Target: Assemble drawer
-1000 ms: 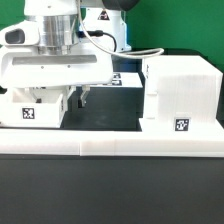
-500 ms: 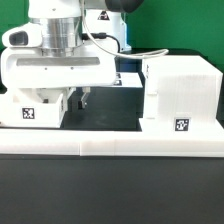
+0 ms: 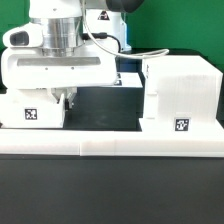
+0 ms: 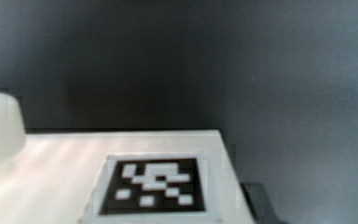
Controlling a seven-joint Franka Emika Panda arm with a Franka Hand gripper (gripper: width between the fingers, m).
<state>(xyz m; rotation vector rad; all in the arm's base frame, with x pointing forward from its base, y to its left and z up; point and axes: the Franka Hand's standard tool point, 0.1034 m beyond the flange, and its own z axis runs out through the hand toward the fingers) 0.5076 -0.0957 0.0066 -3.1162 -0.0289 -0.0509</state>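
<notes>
Border rail (image 3: 110, 148): lying low and white across the front of the exterior view, nearest the camera, spanning the black table (image 3: 110, 112) from side to side.

Small flat box (image 3: 30, 110): sitting just behind the rail on the exterior view's left, facing the camera with one black-and-white tag (image 3: 28, 114).

Same box, wrist view (image 4: 51, 160): showing a white face close up, carrying a square tag (image 4: 158, 186) (blurred, pattern not readable), with dark table surface (image 4: 194, 60) lying beyond its edge.

Gripper (image 3: 70, 97): hanging straight above the small flat box, with the broad white hand body covering most of the box's top. The fingertips are reaching down at the box's end toward the exterior view's right.

Claw width: nearly shut, with the box's wall being pinched between the fingertips.

Large shell (image 3: 185, 85): standing upright on the exterior view's right, apart from the small flat box with bare table between them, showing a small tag (image 3: 181, 126) low on its front face.

Arm: rising out of frame behind the gripper, farthest back.
</notes>
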